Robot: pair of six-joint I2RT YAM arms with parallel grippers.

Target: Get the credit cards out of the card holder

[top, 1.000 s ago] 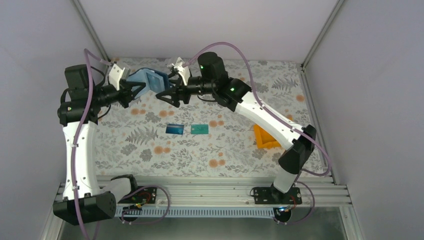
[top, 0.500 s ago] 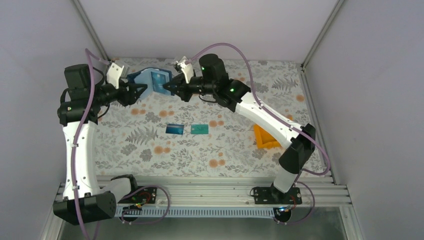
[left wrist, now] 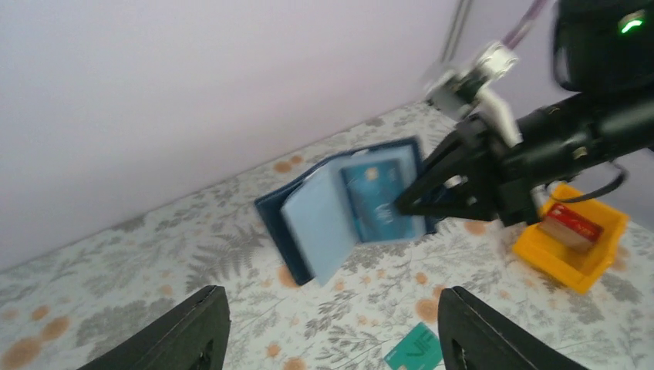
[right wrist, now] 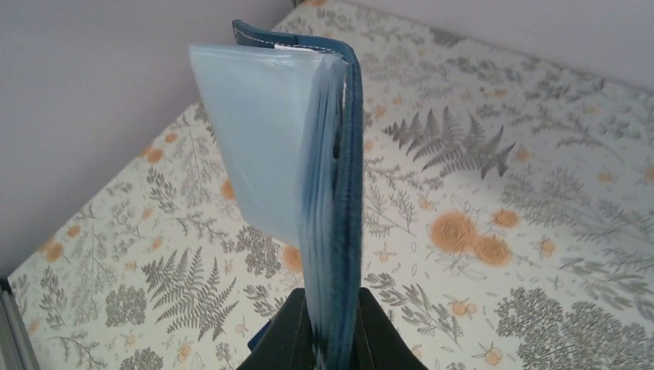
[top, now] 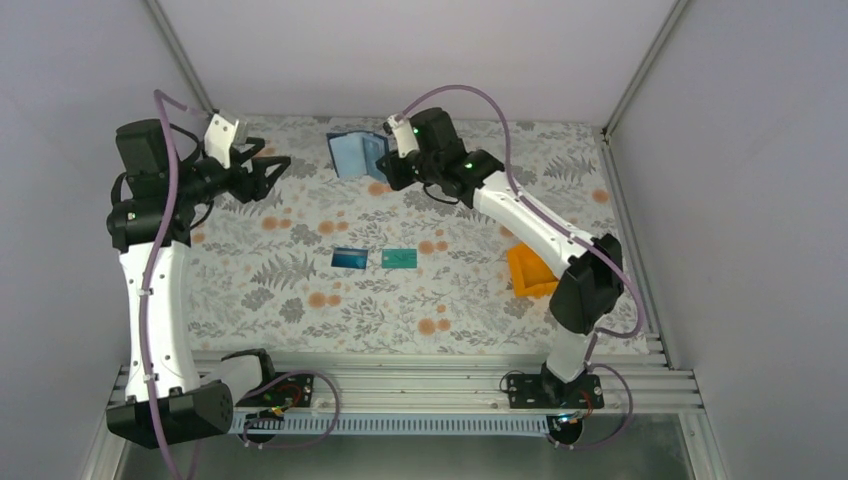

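Note:
My right gripper (top: pixel 383 166) is shut on the edge of the card holder (top: pixel 358 152) and holds it above the far middle of the table. The card holder (right wrist: pixel 333 177) hangs open, with pale blue pockets fanned out from its navy cover. In the left wrist view a blue card (left wrist: pixel 375 197) shows in a pocket of the card holder (left wrist: pixel 324 220). My left gripper (top: pixel 268 170) is open and empty, well to the holder's left. A blue card (top: pixel 349 258) and a teal card (top: pixel 399 258) lie flat mid-table. A red card (left wrist: pixel 572 223) lies in the orange bin.
The orange bin (top: pixel 529 273) stands at the right of the floral table cover, under the right forearm. White walls close in the far and side edges. The teal card (left wrist: pixel 417 352) lies just right of the blue card on the table.
My left gripper let go of the card holder, opened and hardly moved. The right gripper shut on the holder and carried it right, toward the back wall.

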